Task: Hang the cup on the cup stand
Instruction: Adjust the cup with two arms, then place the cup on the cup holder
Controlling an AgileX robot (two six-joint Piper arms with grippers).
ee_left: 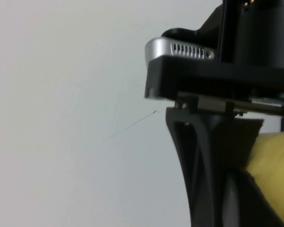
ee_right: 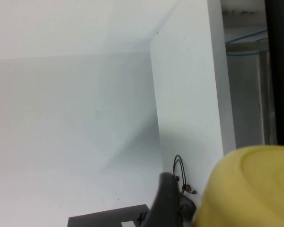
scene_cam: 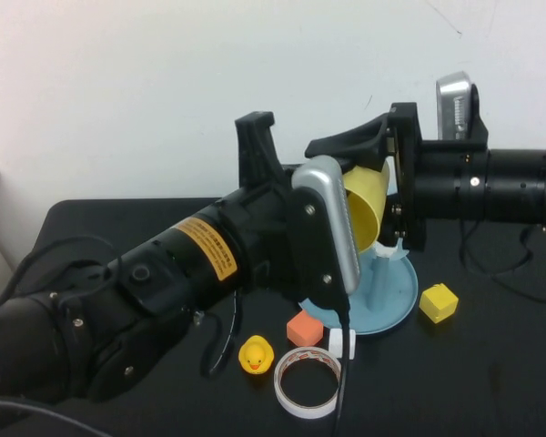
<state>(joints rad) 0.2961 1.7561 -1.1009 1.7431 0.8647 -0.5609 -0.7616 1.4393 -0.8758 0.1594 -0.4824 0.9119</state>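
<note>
The yellow cup (scene_cam: 368, 202) hangs tilted in the air above the blue cup stand (scene_cam: 399, 297), its lower edge close to a white-capped post (scene_cam: 391, 250). My right gripper (scene_cam: 362, 193) reaches in from the right and is open around the cup. The cup fills the lower corner of the right wrist view (ee_right: 255, 189), beside one dark finger (ee_right: 164, 201). My left gripper (scene_cam: 257, 138) is raised at centre, holding the cup. The cup's side also shows in the left wrist view (ee_left: 274, 170), next to the right arm's hardware.
A yellow cube (scene_cam: 438, 302) lies right of the stand. An orange cube (scene_cam: 304, 328), a small white block (scene_cam: 341, 343), a rubber duck (scene_cam: 255, 355) and a white tape ring (scene_cam: 307, 381) lie in front of it. My left arm hides much of the table's left half.
</note>
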